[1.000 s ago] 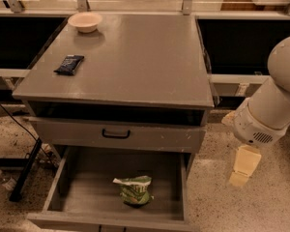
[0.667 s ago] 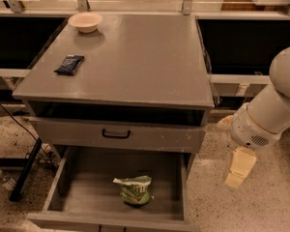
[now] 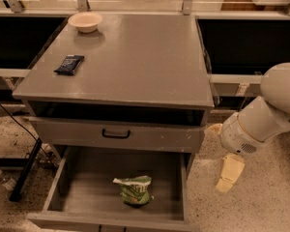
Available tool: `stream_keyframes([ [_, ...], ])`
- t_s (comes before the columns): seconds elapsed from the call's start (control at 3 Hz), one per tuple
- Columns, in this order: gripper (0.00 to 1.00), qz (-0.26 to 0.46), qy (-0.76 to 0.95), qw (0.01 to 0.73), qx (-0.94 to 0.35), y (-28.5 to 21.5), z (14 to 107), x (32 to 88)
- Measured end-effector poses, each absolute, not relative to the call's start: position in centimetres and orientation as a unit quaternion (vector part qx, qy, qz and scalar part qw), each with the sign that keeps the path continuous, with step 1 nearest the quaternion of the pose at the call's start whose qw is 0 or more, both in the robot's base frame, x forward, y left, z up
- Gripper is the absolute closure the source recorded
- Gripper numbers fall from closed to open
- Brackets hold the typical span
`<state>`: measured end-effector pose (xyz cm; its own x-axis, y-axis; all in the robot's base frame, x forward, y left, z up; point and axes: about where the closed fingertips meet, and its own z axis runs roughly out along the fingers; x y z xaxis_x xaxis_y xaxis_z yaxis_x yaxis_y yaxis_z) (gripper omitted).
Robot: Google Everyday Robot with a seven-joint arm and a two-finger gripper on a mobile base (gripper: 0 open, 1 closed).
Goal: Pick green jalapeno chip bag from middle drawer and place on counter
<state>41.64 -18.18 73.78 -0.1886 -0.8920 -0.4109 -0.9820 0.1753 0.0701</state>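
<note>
The green jalapeno chip bag (image 3: 134,190) lies crumpled on the floor of the open middle drawer (image 3: 82,187), right of its middle and near the front. The counter (image 3: 135,62) is the flat grey top of the cabinet above. My gripper (image 3: 229,172) hangs from the white arm (image 3: 266,115) to the right of the cabinet, outside the drawer. It is over the speckled floor, about level with the drawer and well to the right of the bag. It holds nothing that I can see.
A small flat dark packet (image 3: 69,64) and a pale bowl (image 3: 85,21) sit on the counter's left side. The grey top drawer front with a black handle (image 3: 116,134) stands slightly open above the middle drawer. Black cables and a stand leg (image 3: 24,170) lie on the floor at left.
My arm and gripper have moved a little left and down, closer to the drawer's right side. The bag, drawer and counter items have not moved.
</note>
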Motion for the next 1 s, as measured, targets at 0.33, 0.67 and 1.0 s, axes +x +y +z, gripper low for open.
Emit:
stream_keyframes([
  [0.33, 0.00, 0.163, 0.754, 0.140, -0.621, -18.1, 73.8, 41.6],
  [0.67, 0.00, 0.195, 0.747, 0.145, -0.619, -17.1, 71.9, 39.1],
  [1.0, 0.00, 0.198, 0.745, 0.148, -0.619, -16.7, 71.4, 39.2],
])
